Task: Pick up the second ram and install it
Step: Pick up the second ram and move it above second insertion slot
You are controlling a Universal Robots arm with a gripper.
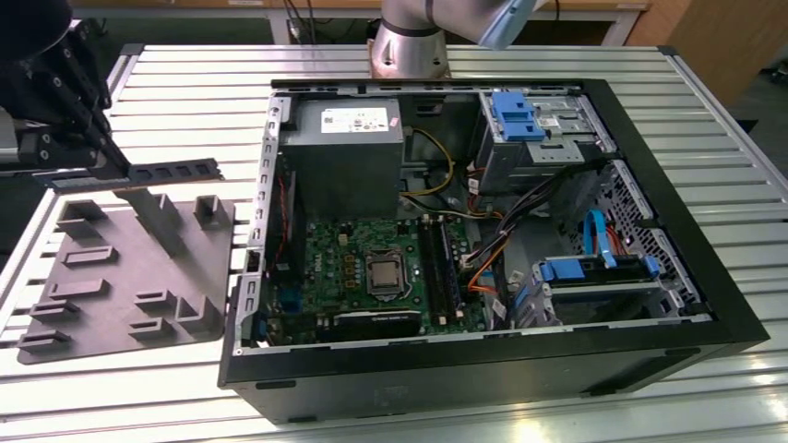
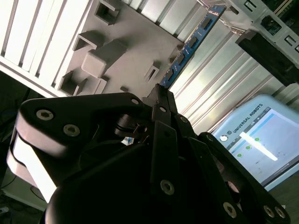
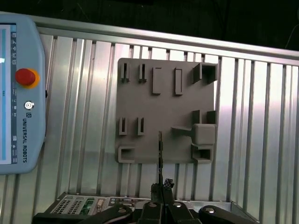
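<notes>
End effector (image 1: 122, 173) (image 2: 160, 91) (image 3: 161, 187): black metal linkage fingers, clamped narrow on the middle of the second ram.
Second ram (image 1: 179, 171) (image 2: 187, 46) (image 3: 160, 154): long, thin, flat stick held in the air over the tray. It looks dark grey in the exterior view, blue-faced with black chips in the second wrist view, and an edge-on sliver in the first wrist view.
Tray (image 1: 111, 286): matte pale grey moulded plastic slab with blocky posts and slots, on the ribbed aluminium tabletop (image 1: 185, 83).
Computer case (image 1: 493, 355): open black metal box beside the tray.

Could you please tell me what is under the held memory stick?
Below the memory stick lie the grey tray and the slatted table; its gripped middle is hidden between the jaws.
</notes>
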